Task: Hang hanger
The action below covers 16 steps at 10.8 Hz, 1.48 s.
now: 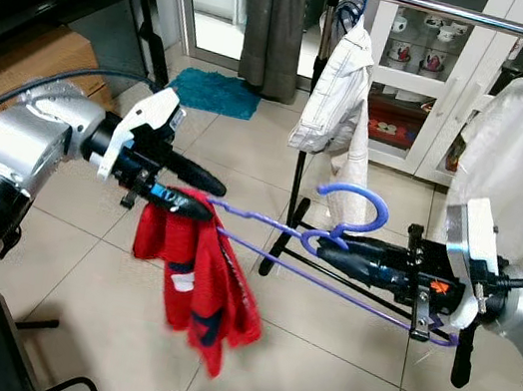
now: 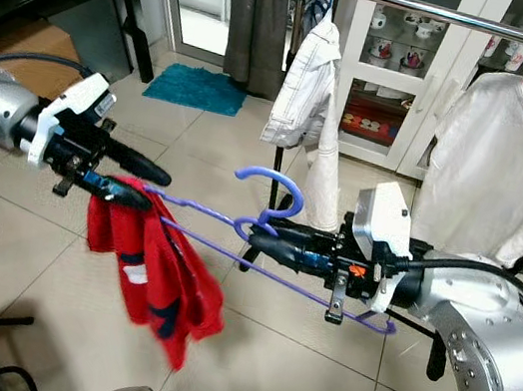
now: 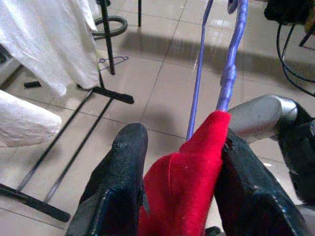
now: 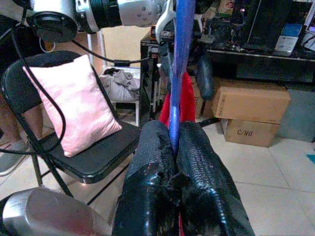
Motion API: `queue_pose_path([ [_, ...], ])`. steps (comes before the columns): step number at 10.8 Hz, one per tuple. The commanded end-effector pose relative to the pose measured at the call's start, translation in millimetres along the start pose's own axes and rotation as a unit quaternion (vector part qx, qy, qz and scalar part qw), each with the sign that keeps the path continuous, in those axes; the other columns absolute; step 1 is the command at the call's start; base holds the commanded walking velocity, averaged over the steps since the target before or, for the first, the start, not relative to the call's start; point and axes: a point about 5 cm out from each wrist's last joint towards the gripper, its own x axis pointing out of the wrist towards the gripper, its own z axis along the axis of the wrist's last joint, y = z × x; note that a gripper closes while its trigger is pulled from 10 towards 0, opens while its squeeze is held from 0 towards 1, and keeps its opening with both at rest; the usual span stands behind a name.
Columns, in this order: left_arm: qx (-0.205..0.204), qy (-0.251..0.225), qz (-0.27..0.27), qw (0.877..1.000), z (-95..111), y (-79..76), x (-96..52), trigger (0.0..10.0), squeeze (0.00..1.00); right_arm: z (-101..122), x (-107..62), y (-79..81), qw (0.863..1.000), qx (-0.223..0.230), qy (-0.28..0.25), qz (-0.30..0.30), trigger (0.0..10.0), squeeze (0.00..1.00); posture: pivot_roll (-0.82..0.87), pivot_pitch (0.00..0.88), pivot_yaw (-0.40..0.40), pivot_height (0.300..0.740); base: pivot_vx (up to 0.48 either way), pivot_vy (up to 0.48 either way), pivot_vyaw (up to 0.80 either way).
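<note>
Nearest, at 9 o'clock, the left gripper (image 1: 203, 195) is open around the red cloth (image 1: 198, 281) draped on one end of the purple hanger (image 1: 332, 254). At 3 o'clock the right gripper (image 1: 324, 254) clamps the hanger below its hook. Farther off, at 12 o'clock, stands the rack (image 1: 475, 18) with white shirts (image 1: 344, 99).

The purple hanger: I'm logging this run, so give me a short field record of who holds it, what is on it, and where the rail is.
Hanger: purple hanger, held level by the right arm, hook up
Left gripper: open around the red garment at one hanger end
Right gripper: shut on the hanger near its hook
Load: red garment hangs off the left end
Rail: clothes rail beyond, with white shirt
Status: not yet hung
</note>
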Motion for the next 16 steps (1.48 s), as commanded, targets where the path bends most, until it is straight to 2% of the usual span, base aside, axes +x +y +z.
queue_pose_path([
  [1, 0.023, 0.003, 0.004, 1.0, 8.7, 2.7, -2.4, 0.0, 0.0, 4.9, 2.5, 1.4, 1.0, -0.01, -0.004, 0.018, 0.0, 0.0, -0.11, 0.0, 0.097, 0.74, 0.0, 0.0, 0.0],
  [3, 0.032, -0.014, 0.002, 0.999, 15.2, 2.6, -2.7, 0.0, 0.0, 4.2, 0.9, 0.4, 1.0, -0.009, 0.0, 0.016, 0.0, 0.0, -0.11, 0.0, 0.097, 0.74, 0.0, 0.0, 0.0],
  [9, 0.02, -0.035, -0.005, 0.999, 13.5, -4.5, -3.4, 0.0, 0.0, 4.3, -0.4, -0.7, 1.0, -0.012, 0.003, 0.015, 0.0, 0.0, -0.11, 0.0, 0.095, 0.74, 0.0, 0.0, 0.0],
  [10, 0.018, -0.04, -0.003, 0.999, 13.2, -4.8, -3.9, 0.0, 0.0, 4.1, -0.6, -1.0, 1.0, -0.013, 0.004, 0.012, 1.6, 0.0, -0.11, 0.0, 0.098, 0.74, 0.0, 0.0, 0.0],
  [11, 0.013, -0.045, 0.002, 0.999, 11.2, -5.6, -4.2, 0.0, 0.0, 3.2, -3.2, -3.6, 1.0, 0.006, -0.004, -0.005, 10.0, 0.49, -0.11, 0.0, 0.102, 0.74, 0.0, 0.0, 0.0],
  [12, 0.005, -0.05, 0.02, 0.999, 7.9, -5.2, -5.0, 0.0, 0.0, 0.9, -11.5, -10.6, 0.999, 0.007, -0.004, -0.041, 10.0, 1.0, -0.11, 0.0, 0.106, 0.74, 0.0, 0.0, 0.0],
  [14, -0.014, -0.058, 0.058, 0.997, -4.0, -3.9, -6.2, 0.0, 0.0, 9.0, -38.9, -22.5, 0.992, 0.002, -0.042, -0.118, 10.0, 1.0, -0.12, 0.0, 0.113, 0.74, 0.0, 0.0, 0.0],
  [15, -0.022, -0.06, 0.071, 0.995, -9.5, -3.5, -5.8, 0.0, 0.0, 14.0, -48.6, -24.1, 0.989, 0.002, -0.057, -0.136, 10.0, 1.0, -0.12, 0.0, 0.115, 0.74, 0.0, 0.0, 0.0],
  [16, -0.032, -0.056, 0.12, 0.991, -24.0, 1.2, -3.9, 0.0, 0.0, 27.6, -63.4, -21.5, 0.981, 0.018, -0.117, -0.154, 10.0, 1.0, -0.13, 0.0, 0.12, 0.74, 0.0, 0.0, 0.0],
])
